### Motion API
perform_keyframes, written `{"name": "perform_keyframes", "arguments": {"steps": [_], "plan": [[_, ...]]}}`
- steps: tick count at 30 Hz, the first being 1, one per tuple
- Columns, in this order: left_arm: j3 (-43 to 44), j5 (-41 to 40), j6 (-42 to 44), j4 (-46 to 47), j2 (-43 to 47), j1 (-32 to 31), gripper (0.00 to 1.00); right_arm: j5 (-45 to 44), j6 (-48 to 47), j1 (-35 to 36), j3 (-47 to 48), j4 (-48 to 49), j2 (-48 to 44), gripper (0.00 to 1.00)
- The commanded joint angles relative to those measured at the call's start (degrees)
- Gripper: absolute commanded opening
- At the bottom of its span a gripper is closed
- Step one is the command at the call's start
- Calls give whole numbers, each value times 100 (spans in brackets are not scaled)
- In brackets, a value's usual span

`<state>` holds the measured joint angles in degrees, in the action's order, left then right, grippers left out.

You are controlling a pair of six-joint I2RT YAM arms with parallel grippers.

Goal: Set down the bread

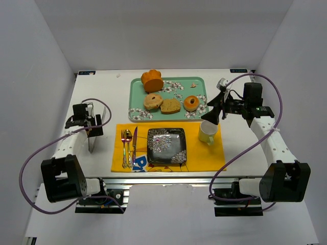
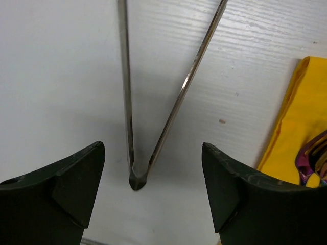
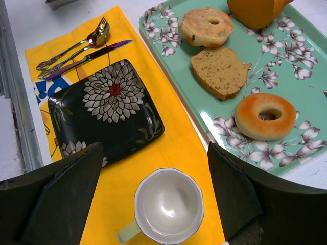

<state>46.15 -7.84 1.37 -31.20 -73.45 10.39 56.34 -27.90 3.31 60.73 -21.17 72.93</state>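
White walls box in a pale desk (image 1: 102, 87). From above, a teal tray (image 1: 134, 97) near the far edge carries the bagel (image 1: 153, 101), the slice (image 1: 170, 106) and the donut (image 1: 191, 103) in a row, with an orange cake (image 1: 152, 80) behind them. Toward the near edge, a yellow placemat (image 1: 204, 153) holds cutlery (image 1: 127, 145), a black plate (image 1: 166, 145) and a cup (image 1: 207, 132).

On the left wrist camera, the left gripper (image 2: 153, 168) is spread wide. Its fingers straddle the hinge of metal tongs (image 2: 176, 102) lying near the left edge, with a gap on each side.

On the right wrist camera, the right gripper (image 3: 154, 153) hangs above the cup, fingers wide apart and empty.
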Motion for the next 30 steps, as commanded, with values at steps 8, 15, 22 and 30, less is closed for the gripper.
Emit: {"name": "perform_keyframes", "arguments": {"steps": [8, 15, 22, 30], "plan": [[-238, 38, 1050, 1370, -951, -2, 87, 35, -198, -199, -26, 131, -7, 88], [-203, 369, 1050, 1687, -1548, 7, 87, 27, -198, -252, 35, 51, 11, 88], [-203, 958, 936, 1898, -2050, 68, 79, -87, -189, -261, 97, -19, -15, 88], [-247, 1117, 883, 1854, -1875, 86, 36, -158, -190, -568, 114, -37, -68, 88]]}}
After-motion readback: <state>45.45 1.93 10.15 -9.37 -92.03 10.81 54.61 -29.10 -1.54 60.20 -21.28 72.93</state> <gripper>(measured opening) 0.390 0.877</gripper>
